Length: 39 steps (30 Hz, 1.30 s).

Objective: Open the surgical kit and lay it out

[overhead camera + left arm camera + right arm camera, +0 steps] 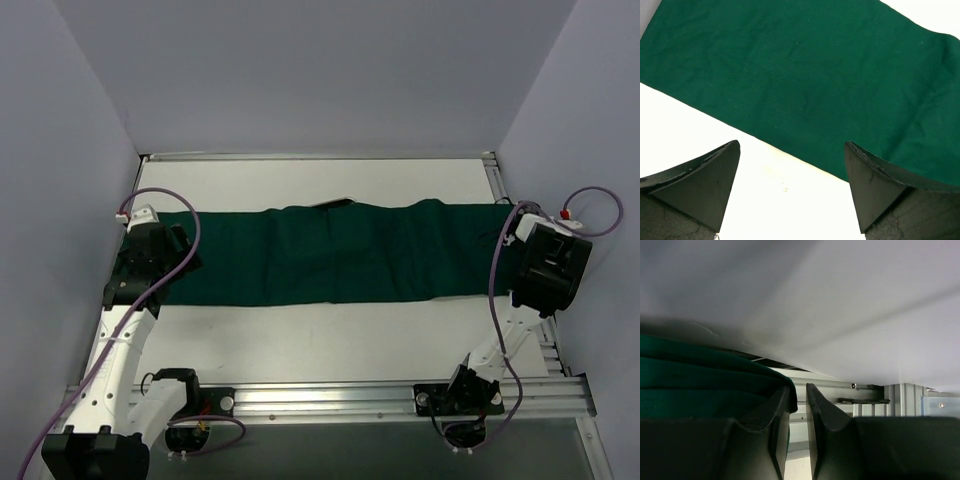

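The dark green drape (330, 255) lies spread in a long band across the white table (330, 345), running from the left arm's wrist to the right arm's wrist, flat with a few soft creases.

The left arm reaches up from its base at the near left corner along the table's left edge, its wrist bent over the drape's left end. The left gripper (791, 146) points down with its jaws wide apart. It holds nothing and hangs above the drape's near edge, where green cloth meets bare table.

The right arm leans from its base on the rail (340, 400) out to the right, its wrist at the drape's right end. The right gripper (799, 405) is turned nearly level, facing the enclosure wall. Its jaws stand a narrow slit apart, with pale surface showing through the gap. The drape's folded end sits against the tip of one finger (777, 420); whether it touches cannot be told.
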Tool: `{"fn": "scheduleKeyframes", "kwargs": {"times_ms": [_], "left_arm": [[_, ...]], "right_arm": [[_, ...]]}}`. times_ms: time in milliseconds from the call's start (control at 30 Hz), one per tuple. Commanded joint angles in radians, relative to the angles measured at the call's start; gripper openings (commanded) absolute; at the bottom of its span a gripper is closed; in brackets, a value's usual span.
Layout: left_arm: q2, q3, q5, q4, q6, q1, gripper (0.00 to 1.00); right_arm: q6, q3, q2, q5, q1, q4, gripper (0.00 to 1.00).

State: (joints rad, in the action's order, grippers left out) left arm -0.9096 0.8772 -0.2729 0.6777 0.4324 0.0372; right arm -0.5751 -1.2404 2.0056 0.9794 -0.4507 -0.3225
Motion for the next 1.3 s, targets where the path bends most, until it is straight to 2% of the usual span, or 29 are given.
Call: {"fn": "scheduleKeyframes", "kwargs": {"times_ms": [0, 33, 133, 200, 233, 300, 433, 533, 667, 733, 1000, 1067, 1200, 1267], "left_arm": [[0.006, 0.008, -0.015, -0.032, -0.012, 0.006, 0.94], [0.006, 0.009, -0.017, -0.030, -0.012, 0.006, 0.94], [-0.003, 0.008, -0.020, -0.030, -0.011, 0.007, 0.94], [-0.018, 0.008, -0.023, -0.029, -0.011, 0.012, 0.94], [-0.021, 0.009, -0.026, -0.027, -0.009, 0.012, 0.94], [-0.035, 0.009, -0.029, -0.027, -0.004, 0.013, 0.94], [-0.083, 0.032, -0.040, -0.015, 0.003, 0.013, 0.94], [-0.142, 0.055, -0.042, -0.017, 0.014, 0.012, 0.94], [-0.282, 0.097, -0.045, -0.020, 0.046, 0.004, 0.94], [-0.330, 0.124, -0.046, -0.041, 0.063, 0.001, 0.94], [-0.615, 0.223, -0.052, -0.111, 0.132, -0.031, 0.94], [-0.693, 0.252, -0.034, -0.121, 0.146, -0.082, 0.94], [-0.822, 0.318, -0.017, -0.109, 0.154, -0.103, 0.94], [-0.882, 0.335, -0.008, -0.106, 0.166, -0.111, 0.94]], "right_arm": [[-0.069, -0.028, -0.067, 0.008, -0.011, -0.055, 0.17], [-0.077, -0.034, -0.071, 0.008, -0.011, -0.067, 0.17], [-0.089, -0.059, -0.086, -0.016, -0.009, -0.092, 0.32], [-0.110, -0.073, -0.105, -0.045, 0.006, -0.111, 0.33], [-0.112, -0.070, -0.137, -0.082, 0.018, -0.112, 0.37], [-0.106, -0.062, -0.180, -0.117, 0.059, -0.099, 0.42], [-0.095, -0.067, -0.303, -0.220, 0.215, -0.079, 0.68], [-0.092, -0.050, -0.347, -0.332, 0.302, -0.023, 0.75], [-0.126, 0.021, -0.361, -0.513, 0.339, 0.054, 0.76], [-0.131, 0.053, -0.357, -0.542, 0.356, 0.106, 0.76], [-0.170, 0.217, -0.312, -0.594, 0.369, 0.206, 0.75], [-0.186, 0.239, -0.309, -0.578, 0.365, 0.207, 0.75], [-0.187, 0.289, -0.303, -0.590, 0.319, 0.233, 0.75], [-0.184, 0.321, -0.300, -0.625, 0.258, 0.249, 0.75]]}}
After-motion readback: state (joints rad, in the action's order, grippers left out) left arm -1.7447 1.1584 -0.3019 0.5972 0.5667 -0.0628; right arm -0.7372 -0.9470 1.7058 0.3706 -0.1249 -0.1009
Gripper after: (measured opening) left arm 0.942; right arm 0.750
